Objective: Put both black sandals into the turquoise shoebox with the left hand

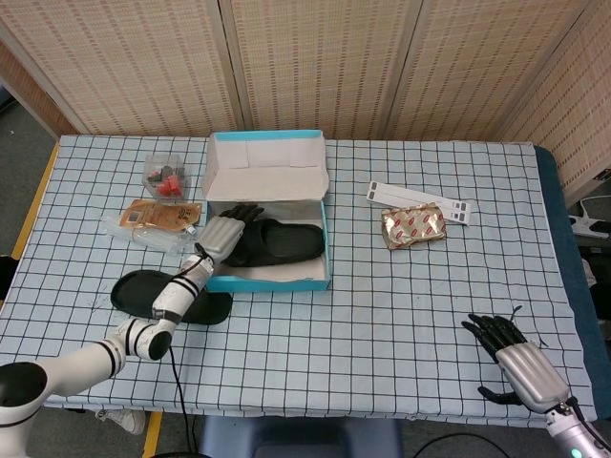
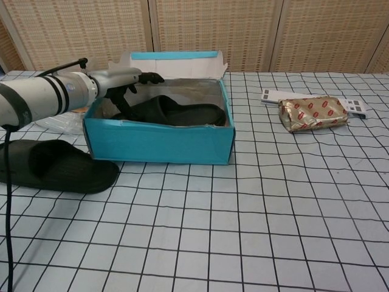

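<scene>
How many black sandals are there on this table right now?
2. One black sandal lies inside the turquoise shoebox, by the left hand. The other sandal lies flat on the table, left of the box and partly hidden by the arm.

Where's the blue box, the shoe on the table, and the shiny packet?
Shoebox point(image 2: 158, 142), chest view, front wall.
Sandal on the table point(image 2: 58, 168), chest view, top strap.
Shiny packet point(image 1: 413, 227), head view, middle of its top.
</scene>
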